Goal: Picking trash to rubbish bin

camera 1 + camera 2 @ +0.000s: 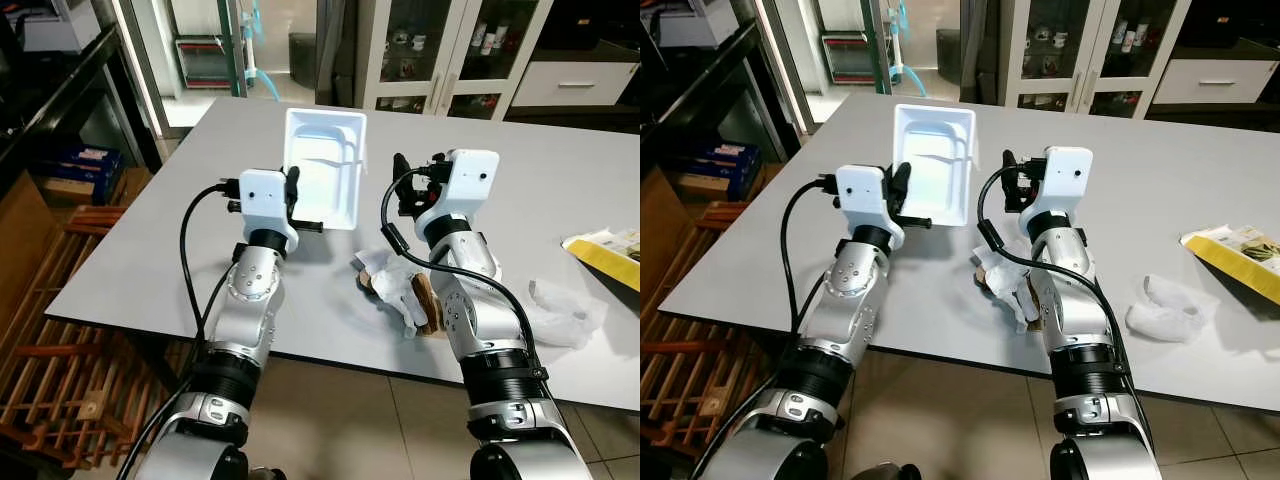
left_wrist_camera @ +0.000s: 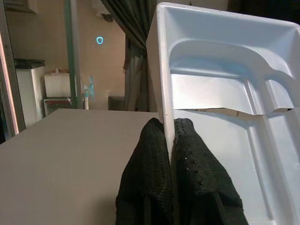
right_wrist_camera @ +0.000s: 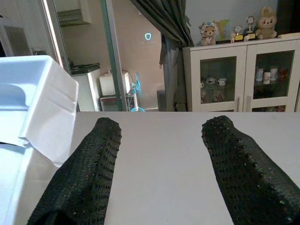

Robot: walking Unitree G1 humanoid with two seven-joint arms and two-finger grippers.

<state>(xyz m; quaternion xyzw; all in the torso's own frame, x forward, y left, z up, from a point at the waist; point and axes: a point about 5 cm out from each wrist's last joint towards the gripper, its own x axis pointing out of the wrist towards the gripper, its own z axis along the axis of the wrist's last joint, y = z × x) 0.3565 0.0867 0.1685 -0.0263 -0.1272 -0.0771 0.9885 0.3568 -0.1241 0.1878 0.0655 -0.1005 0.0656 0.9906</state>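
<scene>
We hold a white moulded foam tray (image 1: 323,168) by its side wall: our left gripper (image 2: 171,140) has both black fingers pressed together on the thin rim, one inside and one outside, which tips the tray up off the grey rectangular table (image 1: 520,190) so it can be carried away as trash. Pinching the edge seems the sensible grip, since the tray is too broad to span.

Our right gripper (image 3: 159,140) hovers well above the tabletop beside the tray with its fingers spread wide and nothing between them, probably ready for the next piece. Under our right forearm lies a crumpled heap of white paper and brown scraps (image 1: 400,285), near the front table edge. Further to our right sit a clear crumpled plastic bag (image 1: 565,312) and, near the right border of the view, a yellow printed packet (image 1: 605,252).

We cannot see a rubbish bin. The table surface beyond the tray is open, giving room to lift forward; to our left the table edge drops off beside a wooden slatted rack (image 1: 60,330), so swinging the tray that way needs care.
</scene>
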